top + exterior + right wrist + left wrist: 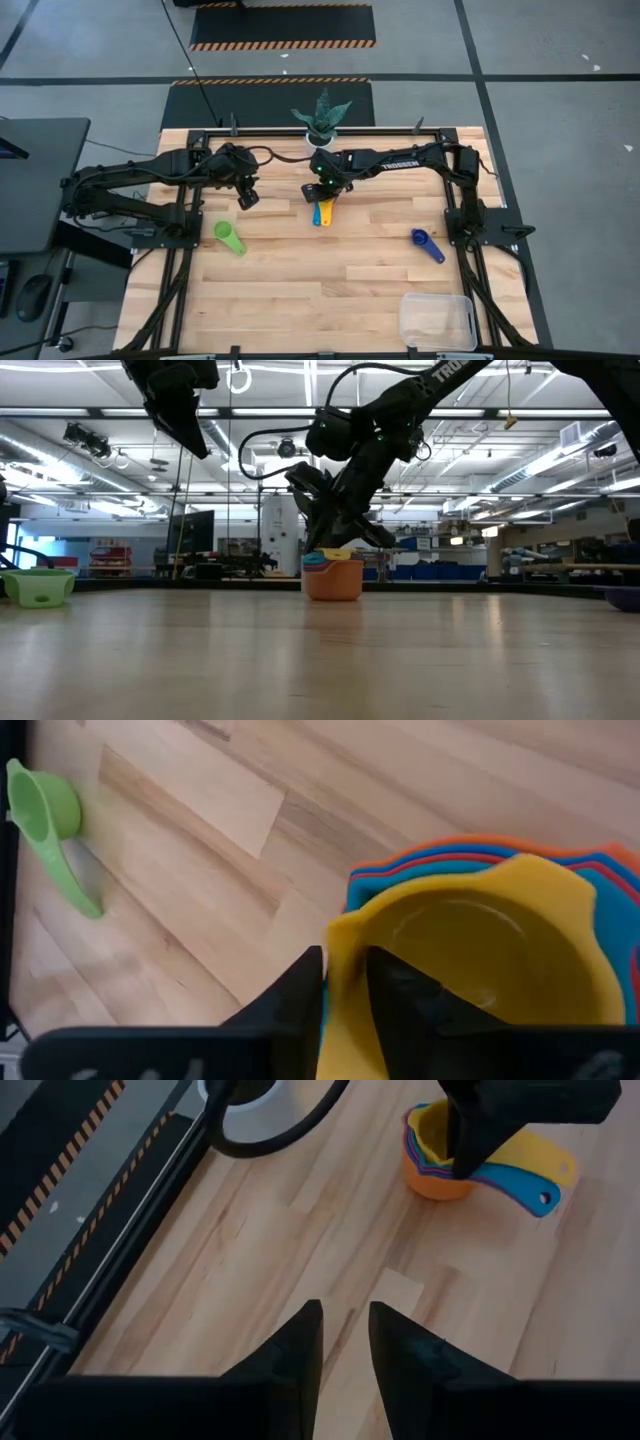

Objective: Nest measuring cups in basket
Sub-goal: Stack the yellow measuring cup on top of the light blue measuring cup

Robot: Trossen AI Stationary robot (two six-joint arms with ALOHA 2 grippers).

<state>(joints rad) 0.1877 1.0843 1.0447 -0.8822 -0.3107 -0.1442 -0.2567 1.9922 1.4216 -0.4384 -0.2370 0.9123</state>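
A nested stack of measuring cups (pixel 321 212) stands on its orange outer cup (pixel 333 582) at the table's far middle. Red and blue cups sit inside it, and a yellow cup (pixel 470 960) is innermost. My right gripper (pixel 343 980) slants down onto the stack, one finger inside the yellow cup's rim and one outside, a narrow gap between them. A green cup (pixel 230 238) lies at the left and a navy cup (pixel 427 244) at the right. The clear basket (pixel 437 320) stands at the near right. My left gripper (pixel 345 1330) hangs above the table left of the stack, slightly open, holding nothing. My right gripper straddles the yellow cup's rim (pixel 345 935), coming slanting down from the far right. One finger (pixel 300 985) is outside the wall and one (pixel 400 995) inside. Whether they touch the wall, I cannot tell. The cup sits upright in the stack on the table.
A white plant pot (pixel 320 130) stands at the far edge just behind the stack. The yellow and blue handles (pixel 530 1175) stick out from the stack toward the near side. Bare wood lies between the stack and the basket.
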